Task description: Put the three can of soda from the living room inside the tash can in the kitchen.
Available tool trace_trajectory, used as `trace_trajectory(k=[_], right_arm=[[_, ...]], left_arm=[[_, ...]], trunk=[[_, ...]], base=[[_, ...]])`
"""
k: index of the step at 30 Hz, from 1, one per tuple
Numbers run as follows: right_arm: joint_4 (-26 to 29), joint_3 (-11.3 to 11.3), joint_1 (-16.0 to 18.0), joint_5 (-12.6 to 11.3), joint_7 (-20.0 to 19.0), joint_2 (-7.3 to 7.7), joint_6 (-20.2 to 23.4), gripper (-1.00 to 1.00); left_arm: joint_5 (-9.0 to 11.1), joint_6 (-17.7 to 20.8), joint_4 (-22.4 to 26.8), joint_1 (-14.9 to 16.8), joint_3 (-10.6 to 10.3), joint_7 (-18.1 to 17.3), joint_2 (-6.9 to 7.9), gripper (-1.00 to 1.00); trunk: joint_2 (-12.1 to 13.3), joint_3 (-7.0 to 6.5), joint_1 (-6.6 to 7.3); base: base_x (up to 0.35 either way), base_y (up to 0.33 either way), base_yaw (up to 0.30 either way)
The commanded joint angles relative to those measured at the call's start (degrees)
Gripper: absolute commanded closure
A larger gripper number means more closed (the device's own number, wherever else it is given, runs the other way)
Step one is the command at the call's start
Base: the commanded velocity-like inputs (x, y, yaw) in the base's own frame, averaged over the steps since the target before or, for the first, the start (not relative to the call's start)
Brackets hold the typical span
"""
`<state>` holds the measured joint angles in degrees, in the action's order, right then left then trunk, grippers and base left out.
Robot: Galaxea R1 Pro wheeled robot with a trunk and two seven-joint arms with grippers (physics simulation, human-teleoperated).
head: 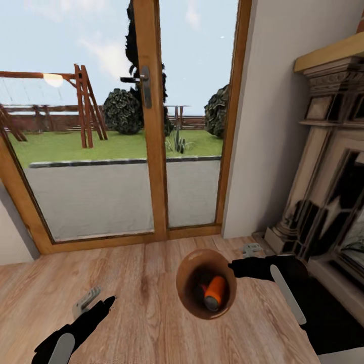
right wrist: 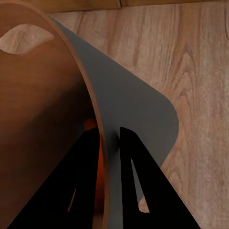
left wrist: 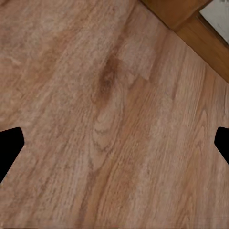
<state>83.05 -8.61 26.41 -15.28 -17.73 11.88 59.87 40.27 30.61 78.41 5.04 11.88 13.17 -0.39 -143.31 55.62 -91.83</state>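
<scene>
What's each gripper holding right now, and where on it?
The right gripper is pinched on the trash can at its rim wall, one finger inside, one outside. An orange soda can lies inside. The left gripper is open over the wood floor, holding nothing.

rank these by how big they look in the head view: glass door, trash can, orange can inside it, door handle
1. glass door, by far the largest.
2. trash can.
3. door handle and orange can look much alike; the handle is far away and the can partly hidden, so no ranking.

Head view downward over floor; wrist views close.
</scene>
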Motion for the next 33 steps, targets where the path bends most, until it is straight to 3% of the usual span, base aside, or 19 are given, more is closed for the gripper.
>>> trace_trajectory(k=[1, 9, 13, 23, 27, 33], right_arm=[[0.8, -0.1, -0.2, -1.3, -0.1, -0.01, 0.1, 1.00], [1.0, -0.1, -0.2, -1.3, -0.1, -0.01, 0.1, 1.00], [1.0, 0.1, -0.2, -1.3, 0.0, 0.00, 0.1, 1.00], [2.7, -0.1, -0.2, -1.3, 0.0, 0.04, 0.1, 1.00], [2.9, -0.1, -0.2, -1.3, 0.0, 0.13, 0.1, 1.00], [2.9, -0.1, -0.2, -1.3, -0.1, 0.09, 0.1, 1.00]], left_arm=[[0.0, -0.1, 0.0, -0.9, 0.4, 0.4, 0.44, -1.00], [-0.1, -0.1, 0.0, -1.2, 1.2, 0.5, 0.54, -1.00], [-0.1, -0.1, 0.0, -1.3, 2.5, 0.5, 0.49, -1.00], [0.1, -0.1, 0.3, -1.3, 2.9, 0.4, 0.48, -1.00], [0.7, 0.7, 8.6, -3.7, 5.2, 3.7, -0.13, -1.00], [0.8, 0.9, 10.6, -4.8, 8.2, 5.2, -0.40, -1.00]], trunk=[[0.0, 0.02, 0.01], [0.0, 0.26, 0.01], [0.0, 0.30, 0.01], [0.0, 0.31, 0.01], [0.0, 0.41, 0.01], [0.0, 0.58, 0.01]], base=[[0.000, 0.000, 0.293], [0.000, 0.029, 0.283], [0.000, 0.251, 0.076], [0.000, 0.265, 0.093], [0.000, 0.033, 0.271], [0.000, 0.005, 0.278]])
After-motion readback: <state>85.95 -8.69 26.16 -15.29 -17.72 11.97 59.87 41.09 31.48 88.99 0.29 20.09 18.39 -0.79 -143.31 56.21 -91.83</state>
